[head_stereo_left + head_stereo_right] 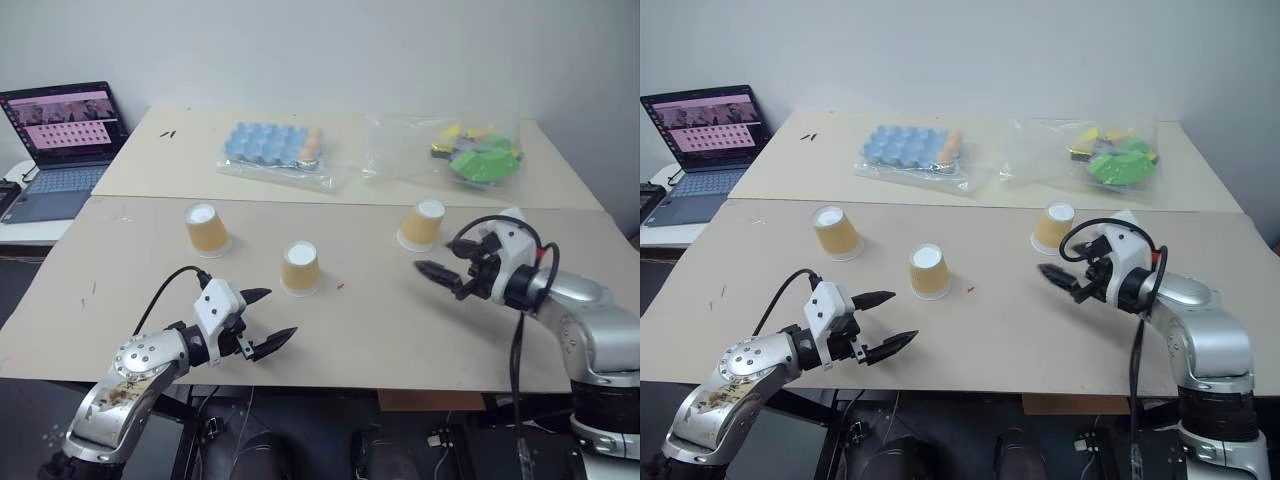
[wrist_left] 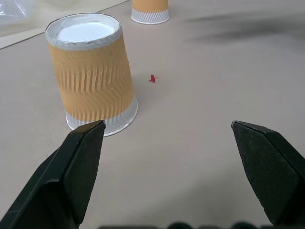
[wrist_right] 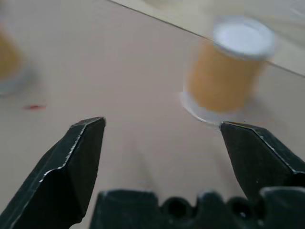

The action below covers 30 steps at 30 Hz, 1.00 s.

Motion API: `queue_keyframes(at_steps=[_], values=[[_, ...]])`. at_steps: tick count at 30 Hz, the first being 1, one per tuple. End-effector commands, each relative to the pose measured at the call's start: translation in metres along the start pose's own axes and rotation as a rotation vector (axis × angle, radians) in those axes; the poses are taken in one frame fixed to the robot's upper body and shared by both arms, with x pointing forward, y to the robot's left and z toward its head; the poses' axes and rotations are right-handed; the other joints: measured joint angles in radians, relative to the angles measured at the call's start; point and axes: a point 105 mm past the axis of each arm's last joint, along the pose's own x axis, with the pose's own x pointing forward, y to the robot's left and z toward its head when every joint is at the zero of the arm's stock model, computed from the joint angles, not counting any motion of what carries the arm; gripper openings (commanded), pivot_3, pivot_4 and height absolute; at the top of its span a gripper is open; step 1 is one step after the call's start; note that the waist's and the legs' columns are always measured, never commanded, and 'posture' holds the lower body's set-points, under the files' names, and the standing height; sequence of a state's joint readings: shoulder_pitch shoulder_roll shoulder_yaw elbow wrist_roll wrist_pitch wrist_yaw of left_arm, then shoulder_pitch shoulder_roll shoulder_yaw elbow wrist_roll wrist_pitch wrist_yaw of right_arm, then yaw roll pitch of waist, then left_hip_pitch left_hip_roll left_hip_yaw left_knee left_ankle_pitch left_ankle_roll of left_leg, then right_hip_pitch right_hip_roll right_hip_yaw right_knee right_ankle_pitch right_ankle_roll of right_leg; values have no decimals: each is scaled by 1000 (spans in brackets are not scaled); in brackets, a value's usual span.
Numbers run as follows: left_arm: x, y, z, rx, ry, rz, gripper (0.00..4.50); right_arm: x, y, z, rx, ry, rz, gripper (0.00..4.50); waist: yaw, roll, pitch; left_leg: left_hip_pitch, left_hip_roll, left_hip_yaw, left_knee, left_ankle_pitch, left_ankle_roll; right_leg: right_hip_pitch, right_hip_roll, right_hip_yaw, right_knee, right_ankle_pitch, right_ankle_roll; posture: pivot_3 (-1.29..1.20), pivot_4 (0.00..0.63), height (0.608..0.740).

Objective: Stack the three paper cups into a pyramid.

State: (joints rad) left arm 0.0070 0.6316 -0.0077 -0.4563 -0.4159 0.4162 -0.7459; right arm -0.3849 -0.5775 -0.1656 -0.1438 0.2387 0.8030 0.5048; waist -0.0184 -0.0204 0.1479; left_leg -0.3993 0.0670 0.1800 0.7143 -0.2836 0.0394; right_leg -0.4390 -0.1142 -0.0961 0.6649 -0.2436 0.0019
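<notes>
Standing upside down and well apart on the beige table (image 1: 400,330), three tan ribbed paper cups (image 1: 300,268) (image 1: 207,229) (image 1: 422,224) remain unstacked. Both hands, left (image 1: 268,320) and right (image 1: 437,273), hover open and empty. Behind, plastic bags blur a blue egg tray (image 1: 270,145) and green items (image 1: 482,155); a laptop (image 1: 62,140) sits left.

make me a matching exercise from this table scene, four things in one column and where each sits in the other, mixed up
Things:
1. middle paper cup
2. blue egg tray
3. laptop
4. bag of green and yellow items

Places:
A. side table off the robot's far left
B. far table, toward the robot's right
C. near table, just ahead of the open left gripper
D. far table, near its middle, in clear wrap

Pairs: 1-C, 2-D, 3-A, 4-B
</notes>
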Motion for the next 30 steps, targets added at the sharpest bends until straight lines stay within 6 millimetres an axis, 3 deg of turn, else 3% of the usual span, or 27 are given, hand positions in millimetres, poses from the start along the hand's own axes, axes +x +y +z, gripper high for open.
queue_keyframes(at_steps=[1,5,18,26,27,28,30], values=[[1,0,9,37,-27,-15,4500,13,-9,20,-27,-75,-132,4470,-1,0,0,-1,0,0,-1,0,0,-1,0,0,0,0,0,0,150,706],[0,3,10,43,-25,-6,4500,27,-5,32,43,-129,-133,4470,3,1,0,-1,0,1,-1,1,0,-2,2,0,0,0,0,0,150,706],[0,4,11,43,-30,20,4500,69,-25,62,154,-229,-195,4470,2,1,0,-4,-1,1,-1,0,1,-2,1,-2,-2,-1,1,0,150,706],[-4,6,9,43,-19,37,4500,81,-22,73,168,-268,-158,4470,0,1,0,-4,-1,1,-1,0,1,-3,1,-2,-2,-1,1,0,150,706],[-4,6,9,43,-17,41,4500,81,-22,74,164,-272,-158,3971,0,1,0,-4,-1,1,-1,0,1,-3,1,-2,-2,-1,1,0,150,706],[-4,7,9,44,-16,44,4500,81,-22,75,160,-276,-156,3856,1,1,0,-4,-1,1,-1,0,1,-3,1,-2,-2,-1,1,0,150,706],[-5,5,9,43,-13,45,4500,76,-16,85,119,-306,-113,3129,0,1,0,-4,-1,1,-1,0,1,-3,1,-2,-1,-1,1,0,150,706]])
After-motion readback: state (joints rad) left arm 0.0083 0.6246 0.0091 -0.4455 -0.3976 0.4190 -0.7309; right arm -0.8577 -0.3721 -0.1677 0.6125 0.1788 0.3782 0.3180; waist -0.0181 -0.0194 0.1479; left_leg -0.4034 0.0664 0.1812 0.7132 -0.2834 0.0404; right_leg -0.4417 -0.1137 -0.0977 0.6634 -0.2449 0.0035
